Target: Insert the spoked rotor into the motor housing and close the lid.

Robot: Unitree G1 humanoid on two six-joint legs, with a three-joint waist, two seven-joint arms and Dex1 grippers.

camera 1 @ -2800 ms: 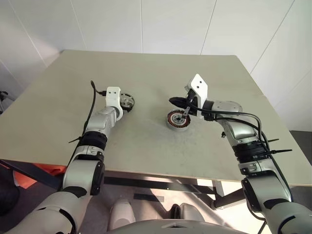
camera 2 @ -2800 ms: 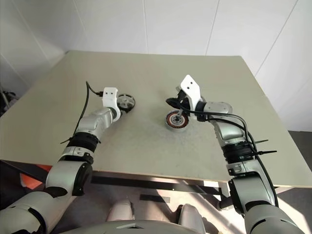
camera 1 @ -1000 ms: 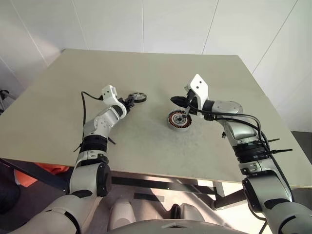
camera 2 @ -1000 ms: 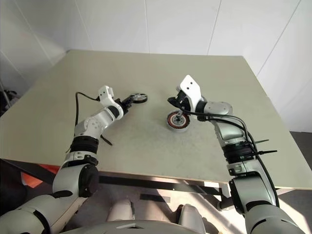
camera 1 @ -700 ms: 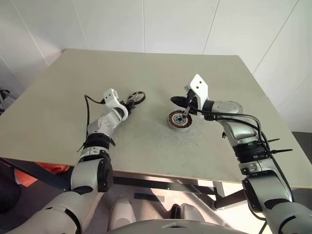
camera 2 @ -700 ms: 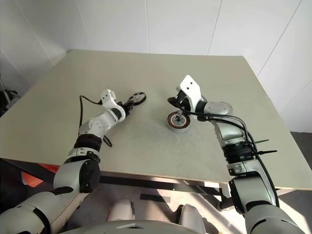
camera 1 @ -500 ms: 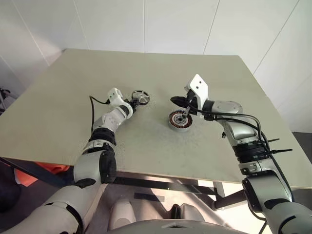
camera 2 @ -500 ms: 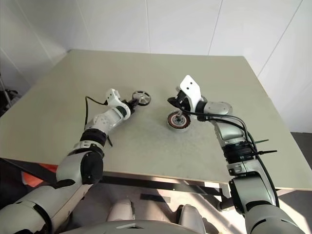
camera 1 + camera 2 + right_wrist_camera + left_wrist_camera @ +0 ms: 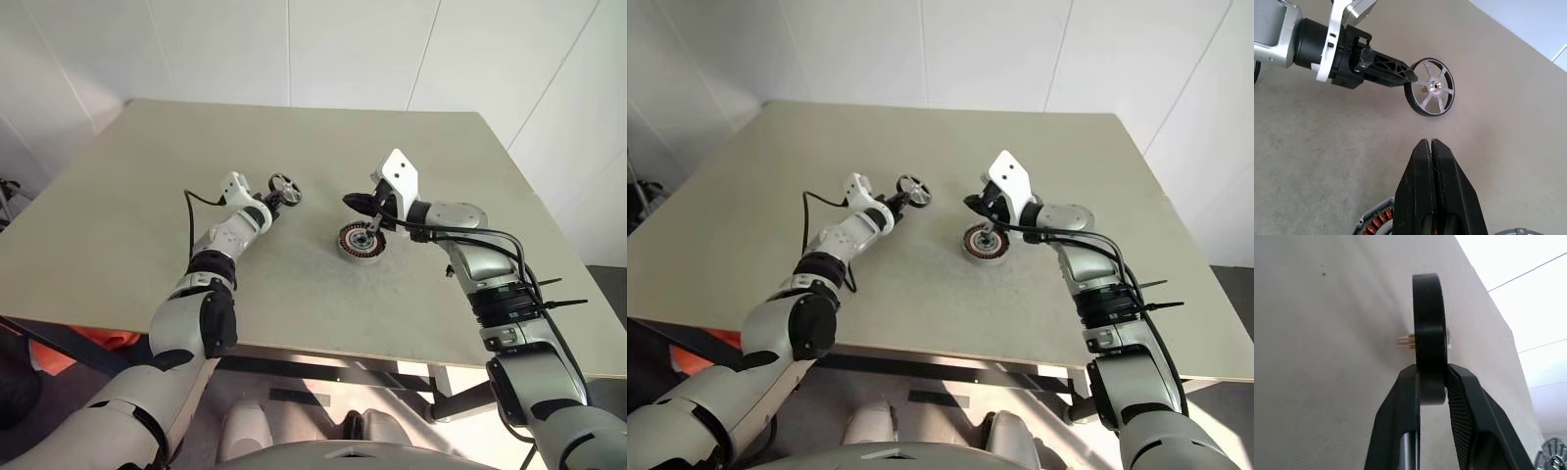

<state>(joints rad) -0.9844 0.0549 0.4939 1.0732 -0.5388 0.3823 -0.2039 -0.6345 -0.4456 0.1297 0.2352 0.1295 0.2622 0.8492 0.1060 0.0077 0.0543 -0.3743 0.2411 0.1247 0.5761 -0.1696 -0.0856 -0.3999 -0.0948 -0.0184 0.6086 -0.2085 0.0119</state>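
My left gripper (image 9: 273, 200) is shut on the black rim of the spoked rotor (image 9: 285, 188) and holds it just above the table, left of the motor housing (image 9: 358, 240). In the left wrist view the rotor (image 9: 1428, 318) stands edge-on between the fingers, with small brass pins on one side. The right wrist view shows the rotor (image 9: 1429, 93) with its silver spokes and hub facing the camera. The housing, with its copper windings, lies flat on the table. My right gripper (image 9: 350, 203) hovers shut just above and behind it. A silver-grey rim (image 9: 1518, 231), possibly the lid, peeks out beside the housing.
The beige table (image 9: 294, 127) stretches wide behind and to both sides of the two arms. A black cable (image 9: 196, 201) loops off my left wrist. White walls close the scene at the back.
My left gripper has rolled with the rotor and shifted a little right toward the housing, and the elbow has swung inward. The right arm has not moved.
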